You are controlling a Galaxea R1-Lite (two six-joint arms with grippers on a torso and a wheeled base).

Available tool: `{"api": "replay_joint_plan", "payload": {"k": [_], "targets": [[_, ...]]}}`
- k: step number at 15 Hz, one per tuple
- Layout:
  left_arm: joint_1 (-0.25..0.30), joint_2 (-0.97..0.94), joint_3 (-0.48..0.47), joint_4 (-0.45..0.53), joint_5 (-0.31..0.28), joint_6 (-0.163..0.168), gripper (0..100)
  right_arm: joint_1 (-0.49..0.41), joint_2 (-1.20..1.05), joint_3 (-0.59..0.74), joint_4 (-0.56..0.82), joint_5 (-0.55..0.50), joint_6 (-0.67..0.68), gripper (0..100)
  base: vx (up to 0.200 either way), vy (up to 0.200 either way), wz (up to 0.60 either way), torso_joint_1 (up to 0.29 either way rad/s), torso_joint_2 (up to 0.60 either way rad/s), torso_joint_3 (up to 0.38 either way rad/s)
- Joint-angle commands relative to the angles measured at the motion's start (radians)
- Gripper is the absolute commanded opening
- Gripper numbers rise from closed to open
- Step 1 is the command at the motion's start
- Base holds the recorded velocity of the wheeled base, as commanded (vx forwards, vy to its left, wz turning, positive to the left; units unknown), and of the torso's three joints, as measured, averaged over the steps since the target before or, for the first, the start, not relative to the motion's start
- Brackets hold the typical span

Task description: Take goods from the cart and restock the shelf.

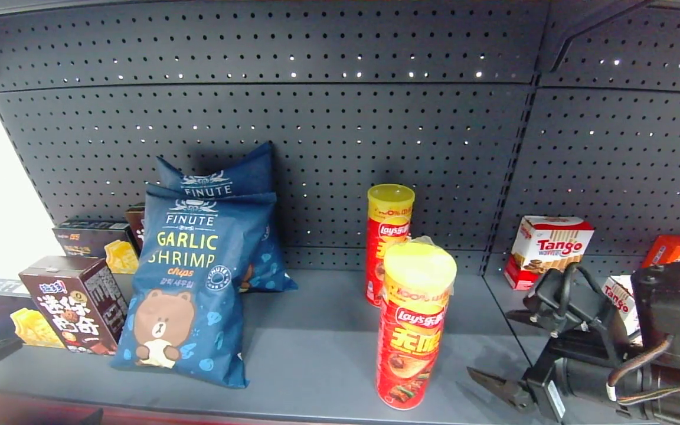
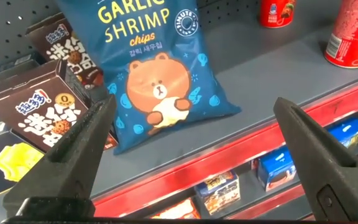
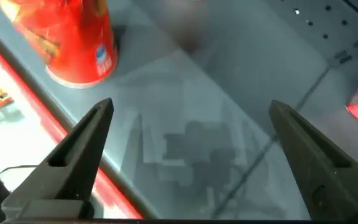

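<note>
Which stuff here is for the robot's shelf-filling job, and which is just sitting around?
Job, likely: gray shelf; front chip can by the open right hand; blue chip bag by the open left hand.
Just there: back chip can; brown boxes; white wafer box; pegboard wall; boxes on the lower shelf.

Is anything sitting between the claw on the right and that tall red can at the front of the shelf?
Nothing visible. The right gripper, open, is beside the front red can, with just bare grey shelf between them. The second can stands farther back, out of the way.
</note>
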Motion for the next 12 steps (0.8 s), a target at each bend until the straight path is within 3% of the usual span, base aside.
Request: {"api": "replay_joint_plan", "payload": {"k": [1, 12], "targets": [[0.0, 0.002, 0.003, 0.0, 0.0, 0.0, 100, 0.012, 0.063, -0.045, 0.0, -0.002, -0.001, 100, 0.0, 0.0, 0.0, 0.0, 0.0, 0.0], [0.0, 0.003, 0.01, 0.0, 0.001, -0.001, 100, 0.041, 0.19, -0.178, -0.003, -0.002, 0.001, 100, 0.0, 0.0, 0.0, 0.0, 0.0, 0.0]]}}
